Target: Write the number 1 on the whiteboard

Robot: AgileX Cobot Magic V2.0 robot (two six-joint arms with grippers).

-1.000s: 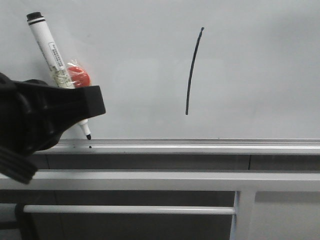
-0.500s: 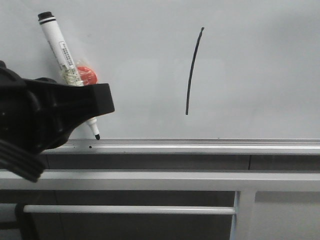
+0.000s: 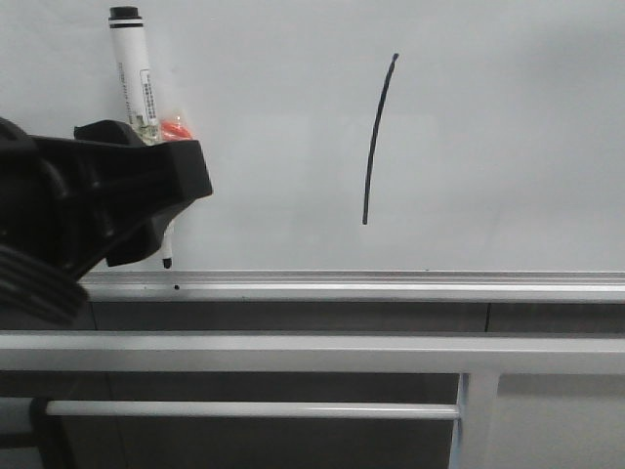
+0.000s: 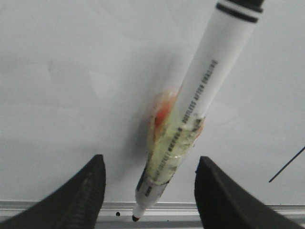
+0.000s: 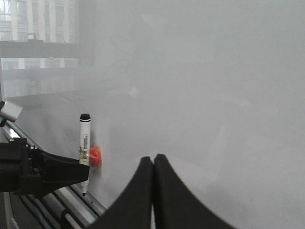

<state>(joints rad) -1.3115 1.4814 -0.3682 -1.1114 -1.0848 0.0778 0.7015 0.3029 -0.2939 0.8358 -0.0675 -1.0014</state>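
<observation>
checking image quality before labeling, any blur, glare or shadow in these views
Front view: sharp; the number 1 reads crisp on the whiteboard. Left wrist view: marker pen soft, casting a faint shadow. Right wrist view: hazy, window reflections on the board, right tool blurred.

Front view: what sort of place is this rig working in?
Probably an office or lab: a wall-size whiteboard with an aluminium rail, a magnet-backed marker pen, and windows reflected in the right wrist view.

Carrier: whiteboard (image 3: 508, 147), glossy pale grey, bounded below by a silver rail (image 3: 391, 285).
On it: number 1 (image 3: 377, 137); marker pen (image 3: 137, 88) with red magnet (image 3: 176, 127).
</observation>
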